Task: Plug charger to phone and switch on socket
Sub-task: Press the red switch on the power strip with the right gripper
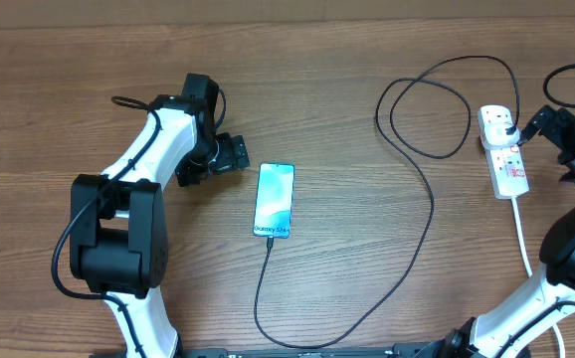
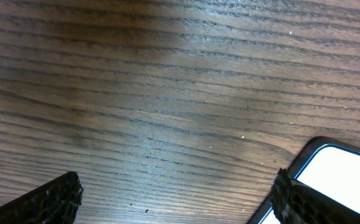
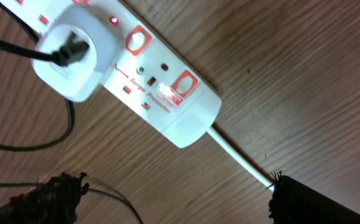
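Phone (image 1: 275,199) lies flat with its screen lit, just right of the left gripper (image 2: 177,200), one corner right next to a fingertip (image 2: 301,202). The charger (image 1: 433,209) meets the phone's bottom edge, swings out in a big loop and ends in a white adapter (image 3: 74,59) seated on the socket (image 3: 167,93). That sits just in front of the right gripper (image 3: 180,202), with red lights glowing on it. Both grippers are spread wide, nothing in them. Wooden table (image 1: 69,60) under it all.

On the wooden table (image 1: 347,60) lie the phone (image 1: 275,199), the charger (image 1: 433,207) in loose loops, and the socket (image 1: 504,151).
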